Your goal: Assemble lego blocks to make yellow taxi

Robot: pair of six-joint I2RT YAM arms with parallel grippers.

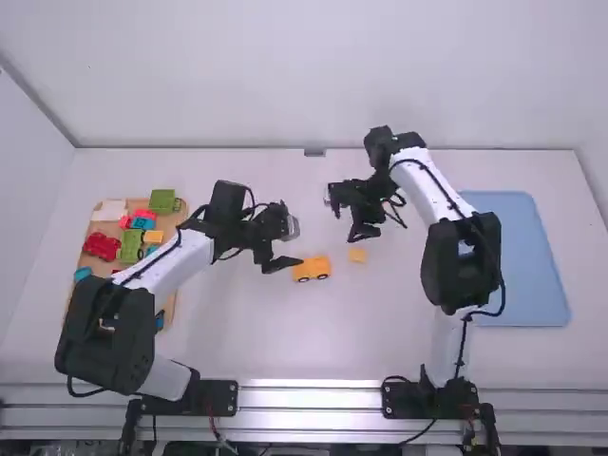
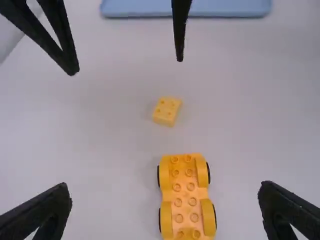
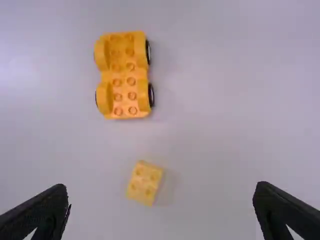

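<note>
Left tool [image 2: 165, 186], released, near 1 wheeled yellow base [image 1: 312, 269]; 1 small yellow block [image 1: 357, 256], loose on tabletop [image 1: 285, 347]; right tool [image 3: 159, 187], released, just beyond. Step judged: stacking to be started; block to be grasped, aligned over base and pressed down.

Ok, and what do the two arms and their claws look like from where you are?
The left arm and right arm match: smooth white links, bulky black joints, and thin black cables looping along the outside. Each stands on a black base. The left claw and right claw are black too, each with two fingers that taper towards the tips.
</note>
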